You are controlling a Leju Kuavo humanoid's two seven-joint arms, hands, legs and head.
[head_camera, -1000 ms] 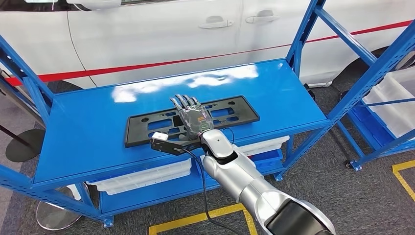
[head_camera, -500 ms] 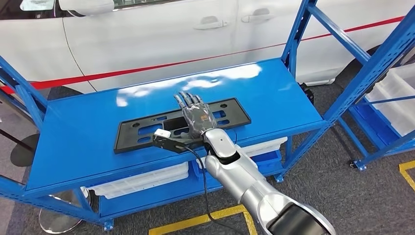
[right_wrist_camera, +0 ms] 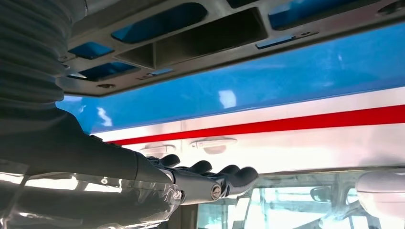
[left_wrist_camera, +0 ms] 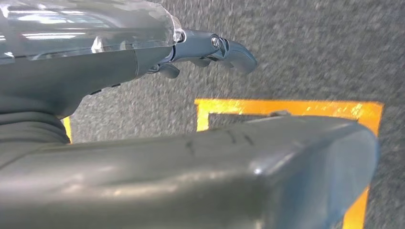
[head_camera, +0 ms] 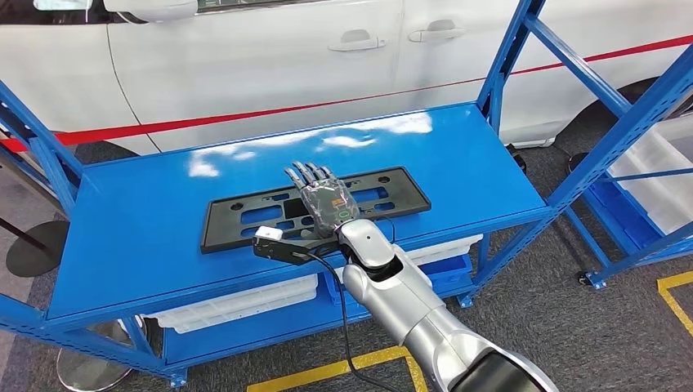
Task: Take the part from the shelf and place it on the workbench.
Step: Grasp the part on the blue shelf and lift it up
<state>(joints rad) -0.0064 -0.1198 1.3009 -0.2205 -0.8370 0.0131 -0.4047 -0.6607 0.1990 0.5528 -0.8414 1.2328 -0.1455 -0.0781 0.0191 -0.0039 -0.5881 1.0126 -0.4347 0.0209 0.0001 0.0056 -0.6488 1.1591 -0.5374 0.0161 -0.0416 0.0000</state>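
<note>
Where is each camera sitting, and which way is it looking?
Head view: high on the robot, looking down at the blue shelf, the black part and the right robot hand with its silver arm.
Left wrist view: behind the left robot hand, looking down at grey floor and yellow tape.
Right wrist view: behind the right robot hand, turned over, facing the white car.
Shared: head and right wrist views both show part, shelf and car.
</note>
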